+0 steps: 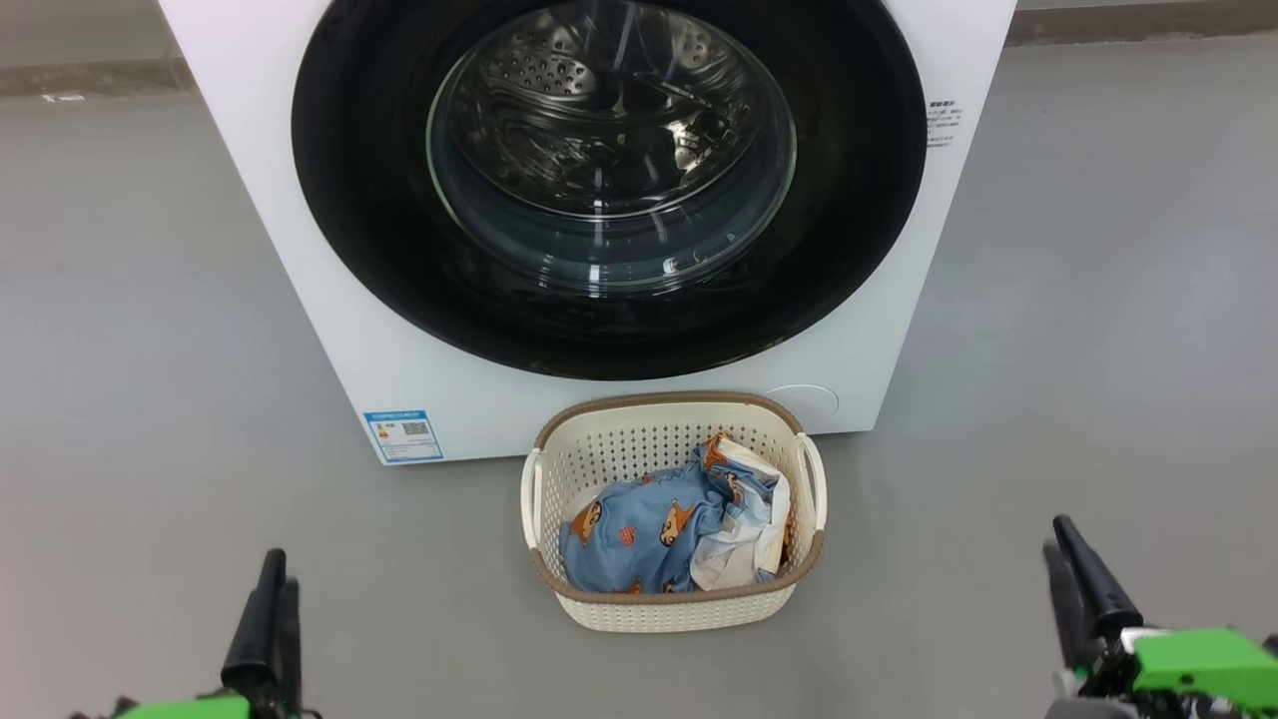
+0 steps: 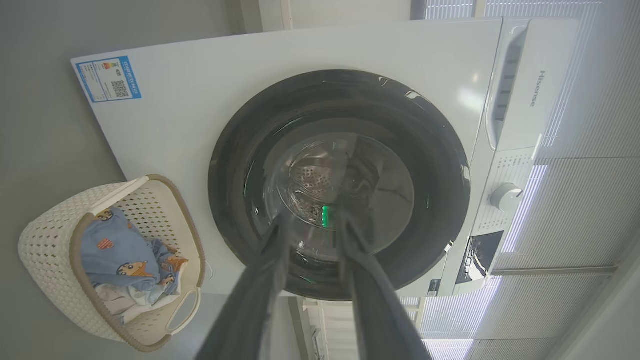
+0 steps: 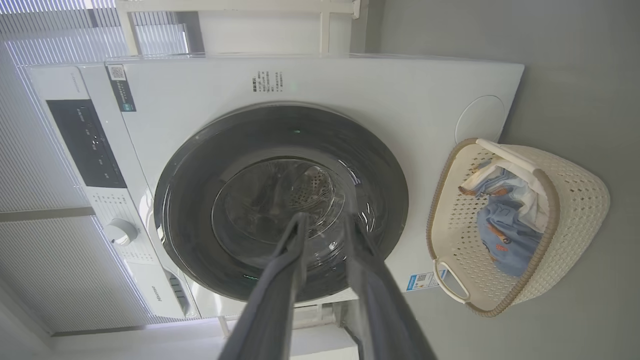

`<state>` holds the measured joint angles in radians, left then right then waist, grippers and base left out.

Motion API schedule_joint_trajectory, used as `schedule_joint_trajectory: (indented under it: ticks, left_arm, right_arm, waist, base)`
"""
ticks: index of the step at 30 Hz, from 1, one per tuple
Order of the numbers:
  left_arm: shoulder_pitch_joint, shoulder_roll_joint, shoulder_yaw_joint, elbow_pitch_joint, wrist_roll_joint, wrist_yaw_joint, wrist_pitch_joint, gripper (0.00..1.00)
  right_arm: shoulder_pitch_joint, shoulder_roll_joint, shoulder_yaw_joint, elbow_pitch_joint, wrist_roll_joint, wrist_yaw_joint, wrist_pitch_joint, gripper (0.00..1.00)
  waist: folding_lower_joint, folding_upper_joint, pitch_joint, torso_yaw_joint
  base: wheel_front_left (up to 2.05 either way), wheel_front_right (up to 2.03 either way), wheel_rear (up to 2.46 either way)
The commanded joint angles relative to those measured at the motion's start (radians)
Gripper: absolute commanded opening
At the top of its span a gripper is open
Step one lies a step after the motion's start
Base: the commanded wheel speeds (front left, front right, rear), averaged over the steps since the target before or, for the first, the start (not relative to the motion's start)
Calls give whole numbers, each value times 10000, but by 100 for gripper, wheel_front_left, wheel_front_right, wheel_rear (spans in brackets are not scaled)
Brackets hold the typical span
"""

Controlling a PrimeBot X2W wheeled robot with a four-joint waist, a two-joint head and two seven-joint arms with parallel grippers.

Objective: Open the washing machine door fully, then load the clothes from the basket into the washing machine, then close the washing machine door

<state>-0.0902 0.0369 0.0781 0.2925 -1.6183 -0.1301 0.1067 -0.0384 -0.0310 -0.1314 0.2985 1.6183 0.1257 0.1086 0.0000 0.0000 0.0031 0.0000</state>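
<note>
Entry: the washing machine (image 1: pixel 300 300), white and front-loading, is being viewed standing on the grey floor (image 1: pixel 130 399), with a blue label sticker (image 1: pixel 403 435) being shown at its lower left corner. The washing machine door (image 1: pixel 359 200), a glossy black round with a clear glass bowl, is being seen shut flush against the front, the steel drum (image 1: pixel 609 100) being glimpsed through the glass. Step 1 of the task, opening the door fully, is being judged not yet begun. The basket (image 1: pixel 679 404) is being found on the floor just before the machine and below the door. Its long axis is appearing to run across from handle to handle, parallel with the machine's front. The clothes (image 1: pixel 649 539), blue printed fabric with white pieces, are being carried inside it. The left end effector (image 1: pixel 283 569) is being held low at the robot's left, its 2 fingers parted and nothing between them. The right end effector (image 1: pixel 1054 534) is being held low at the right, likewise parted and empty. Both are being pointed toward the door, which is lying ahead of and above them, well apart from either and roughly midway between the 2. In the head view the left arm is being judged slightly the nearer to the door's rim. Which side of the door is to be pulled cannot be told.
</note>
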Motion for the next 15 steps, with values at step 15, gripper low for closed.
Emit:
schedule_joint_trajectory:
  ticks: [15]
  left_arm:
    - [-160, 22, -97, -247, 114, -1, -292, 100]
  right_arm:
    - [-180, -9, 242, -234, -199, 6, -427, 100]
  waist:
    - [1, 0, 24, 8]
  base:
    - [0, 0, 0]
